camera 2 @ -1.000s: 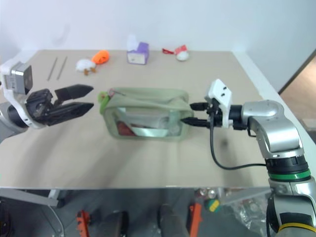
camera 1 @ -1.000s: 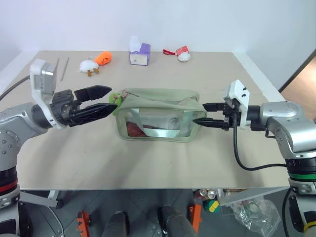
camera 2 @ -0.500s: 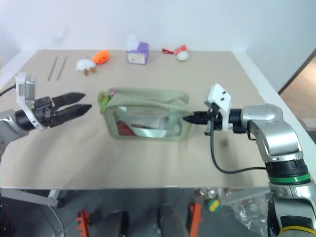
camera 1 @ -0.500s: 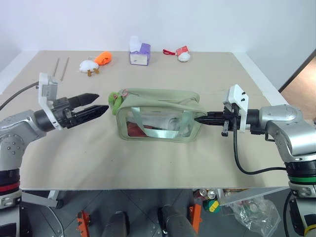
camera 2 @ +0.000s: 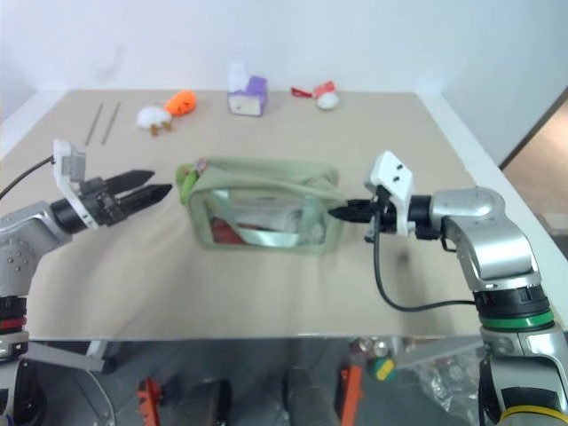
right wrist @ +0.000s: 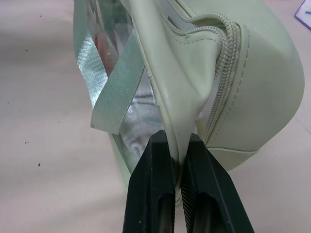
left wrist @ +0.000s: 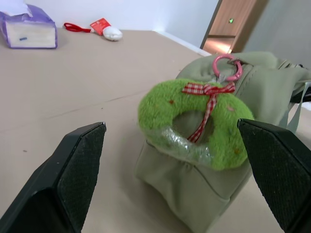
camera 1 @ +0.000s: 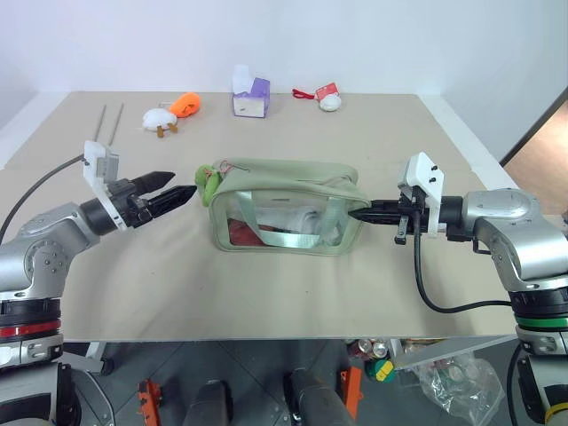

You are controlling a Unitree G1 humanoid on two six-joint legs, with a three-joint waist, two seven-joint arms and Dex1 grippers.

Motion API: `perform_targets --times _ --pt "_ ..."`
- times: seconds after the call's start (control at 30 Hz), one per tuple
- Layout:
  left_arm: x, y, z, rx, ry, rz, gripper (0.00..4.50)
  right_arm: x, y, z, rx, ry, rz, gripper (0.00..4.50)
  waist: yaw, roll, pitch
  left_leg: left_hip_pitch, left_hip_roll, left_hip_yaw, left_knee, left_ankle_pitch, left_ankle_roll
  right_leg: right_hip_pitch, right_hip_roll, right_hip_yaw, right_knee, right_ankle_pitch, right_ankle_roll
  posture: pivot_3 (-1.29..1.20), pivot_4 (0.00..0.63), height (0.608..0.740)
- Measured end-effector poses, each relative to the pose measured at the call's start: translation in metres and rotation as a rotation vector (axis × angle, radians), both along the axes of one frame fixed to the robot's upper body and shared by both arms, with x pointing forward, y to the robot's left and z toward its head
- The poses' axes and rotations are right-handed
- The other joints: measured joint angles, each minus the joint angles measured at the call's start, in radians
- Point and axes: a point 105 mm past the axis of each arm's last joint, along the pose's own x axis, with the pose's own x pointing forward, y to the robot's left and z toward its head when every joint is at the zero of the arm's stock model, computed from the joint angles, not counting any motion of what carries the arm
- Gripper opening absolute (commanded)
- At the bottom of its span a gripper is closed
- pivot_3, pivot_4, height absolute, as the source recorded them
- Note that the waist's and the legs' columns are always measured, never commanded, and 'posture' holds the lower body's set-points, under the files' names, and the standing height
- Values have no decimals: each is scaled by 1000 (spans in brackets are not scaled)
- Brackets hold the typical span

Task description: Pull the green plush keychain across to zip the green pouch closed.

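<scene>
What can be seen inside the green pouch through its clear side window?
Through the window of the green pouch, something red lies at the lower left and something white in the middle. A green strap crosses in front; the rest is covered.

The green pouch (right wrist: 252, 82) runs off the right wrist view's upper edge, so its far end is cut away; red and white contents behind its clear window (camera 1: 266, 224) stay unidentifiable, and the small red-and-white item (camera 1: 327, 96) at the table's back is too small to name
</scene>
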Motion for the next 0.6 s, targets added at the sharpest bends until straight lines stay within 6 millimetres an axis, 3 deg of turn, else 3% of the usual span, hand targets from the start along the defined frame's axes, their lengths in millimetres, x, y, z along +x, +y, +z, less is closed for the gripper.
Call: perform_targets --times 0.43,0.6 --pt "30 -11 -30 -3 93 34 4500 -2 1 -2 -2 -8 -9 67 0 0 0 0 0 0 0 0 0 0 0 0 0 0 0 0 150 740" --pt "39 -16 -31 0 76 52 4500 -3 1 -2 -2 -10 -14 67 0 0 0 0 0 0 0 0 0 0 0 0 0 1 1 0 150 740"
